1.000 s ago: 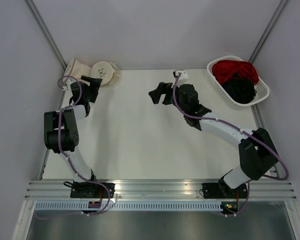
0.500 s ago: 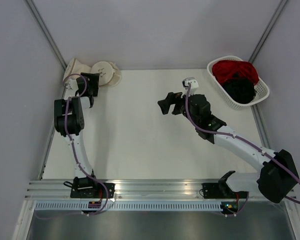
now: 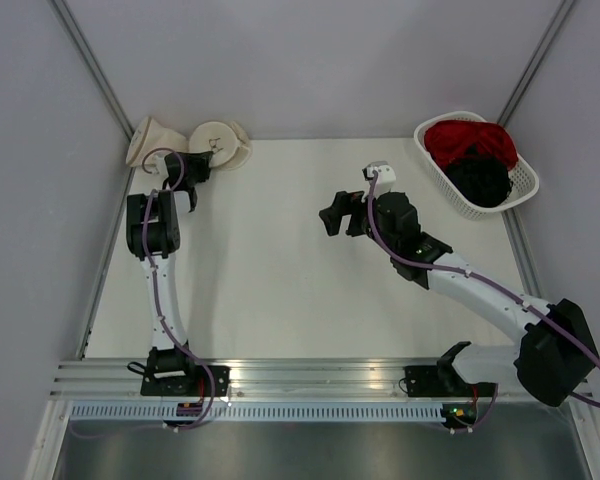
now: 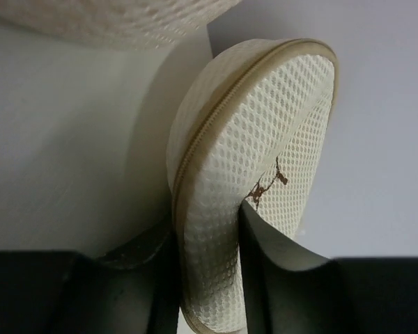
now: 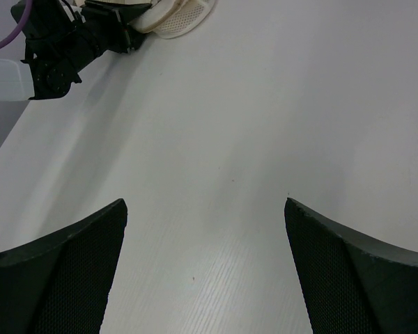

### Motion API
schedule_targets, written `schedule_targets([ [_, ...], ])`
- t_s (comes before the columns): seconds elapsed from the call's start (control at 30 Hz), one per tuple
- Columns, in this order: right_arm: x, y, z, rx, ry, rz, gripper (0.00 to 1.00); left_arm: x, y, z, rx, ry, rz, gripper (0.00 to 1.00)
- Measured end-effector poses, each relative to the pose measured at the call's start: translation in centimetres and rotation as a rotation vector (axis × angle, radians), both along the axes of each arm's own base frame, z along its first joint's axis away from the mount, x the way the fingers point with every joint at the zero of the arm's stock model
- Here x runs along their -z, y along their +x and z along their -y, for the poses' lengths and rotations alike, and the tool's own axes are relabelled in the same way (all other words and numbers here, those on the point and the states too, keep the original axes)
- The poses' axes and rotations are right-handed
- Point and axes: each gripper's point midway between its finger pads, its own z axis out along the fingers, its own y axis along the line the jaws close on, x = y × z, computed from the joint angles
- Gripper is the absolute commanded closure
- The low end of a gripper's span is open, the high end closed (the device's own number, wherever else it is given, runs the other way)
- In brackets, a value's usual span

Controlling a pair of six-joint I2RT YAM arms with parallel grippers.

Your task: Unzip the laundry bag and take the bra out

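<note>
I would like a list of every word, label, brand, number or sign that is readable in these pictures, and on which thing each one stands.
No words, brands or numbers can be read in any view.
On the laundry bag: one small dark mark on its mesh face, a thin drawn sign and not letters. In the top view it is too small to read.
On the arm bases at the near edge: tiny coloured spots, too small to read.

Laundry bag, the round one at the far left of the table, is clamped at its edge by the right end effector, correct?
Not quite. It is the left end effector that clamps the edge of the laundry bag, as the left wrist view shows. The right end effector is open and holds nothing.
</note>
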Motion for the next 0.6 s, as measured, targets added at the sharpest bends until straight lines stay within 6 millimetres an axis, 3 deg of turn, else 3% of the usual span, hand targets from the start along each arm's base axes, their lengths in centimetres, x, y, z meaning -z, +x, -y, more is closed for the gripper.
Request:
schedule_targets([
  [0.07,0.2,0.0,0.0,0.0,-0.004,-0.005,0.02,0.7,-0.1,0.9,0.041,-0.023,0.003,0.8],
  [0.2,0.8,-0.1,-0.1,-0.002,-0.013,-0.016,0.02,-0.3,-0.2,2.3,0.121,-0.069,0.055,0.95],
  [0.3,1.3,-0.2,0.2,0.002,-0.027,-0.023,0.02,-1.8,-0.8,4.0,0.217,-0.101,0.125,0.98],
  [0.43,1.3,-0.5,0.9,0.012,-0.053,-0.022,0.02,-2.0,-3.7,7.0,0.396,-0.144,0.149,0.98],
  [0.6,-0.5,-1.3,2.6,0.05,-0.066,0.01,0.02,-4.3,-9.5,10.9,0.676,-0.186,0.138,0.98],
])
